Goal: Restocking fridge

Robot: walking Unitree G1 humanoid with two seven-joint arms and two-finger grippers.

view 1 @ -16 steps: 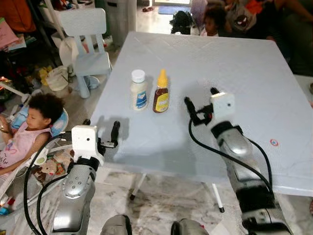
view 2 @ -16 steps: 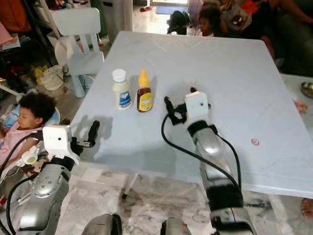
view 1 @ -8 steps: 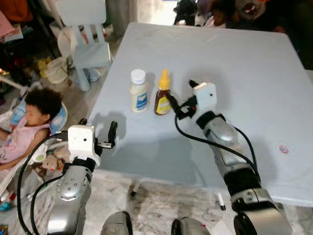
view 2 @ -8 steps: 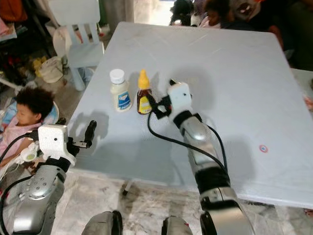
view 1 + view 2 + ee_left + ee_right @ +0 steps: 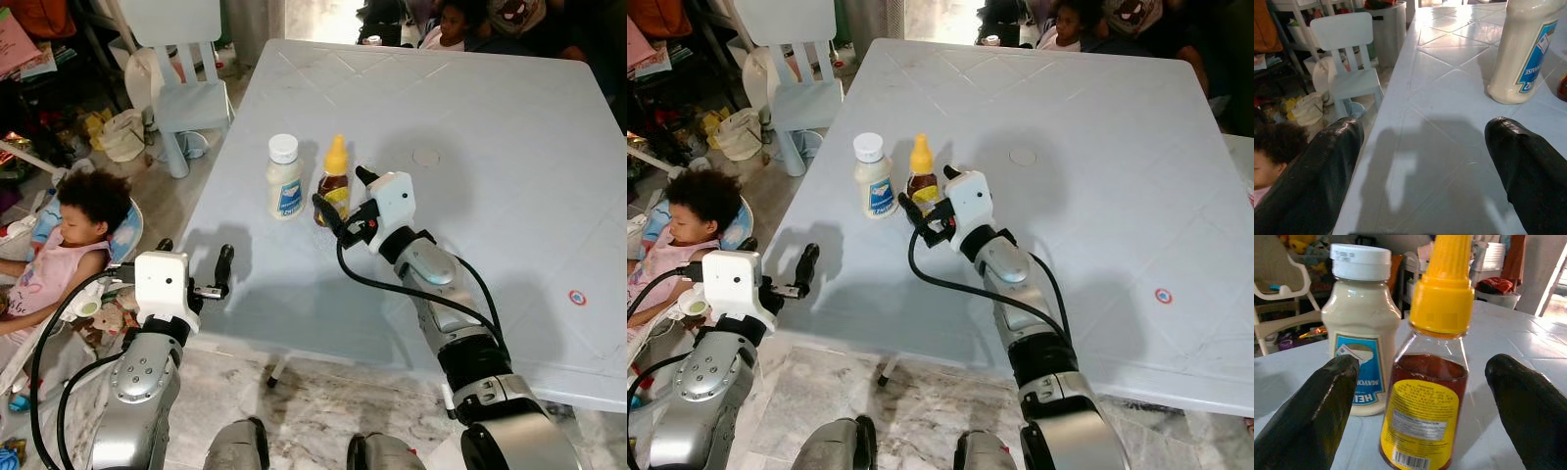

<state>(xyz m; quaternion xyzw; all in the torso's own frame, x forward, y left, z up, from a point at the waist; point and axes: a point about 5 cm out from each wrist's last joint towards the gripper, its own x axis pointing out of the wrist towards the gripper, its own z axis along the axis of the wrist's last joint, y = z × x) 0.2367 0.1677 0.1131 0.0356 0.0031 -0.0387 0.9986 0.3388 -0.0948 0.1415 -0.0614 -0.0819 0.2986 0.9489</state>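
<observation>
Right gripper [image 5: 342,199] spread wide around honey bottle [image 5: 1426,396], nothing clenched yet. Mayonnaise bottle [image 5: 284,177] crowding at 9 o'clock, easily toppled by a finger.

- Mayonnaise bottle [image 5: 283,177]: squat, cream-coloured plastic body with a white screw cap and a blue-and-white label. It stands upright, cap on, on the pale surface [image 5: 509,147] near its left edge. It is the leftmost of the two containers.
- Honey bottle [image 5: 335,182]: clear body holding dark amber liquid, a yellow label on the front and a yellow conical nozzle cap. It stands upright, cap on, just beside the mayonnaise bottle on its right, with a narrow gap between them.
- Both bottles stand in a row across the surface, labels facing the robot.
</observation>
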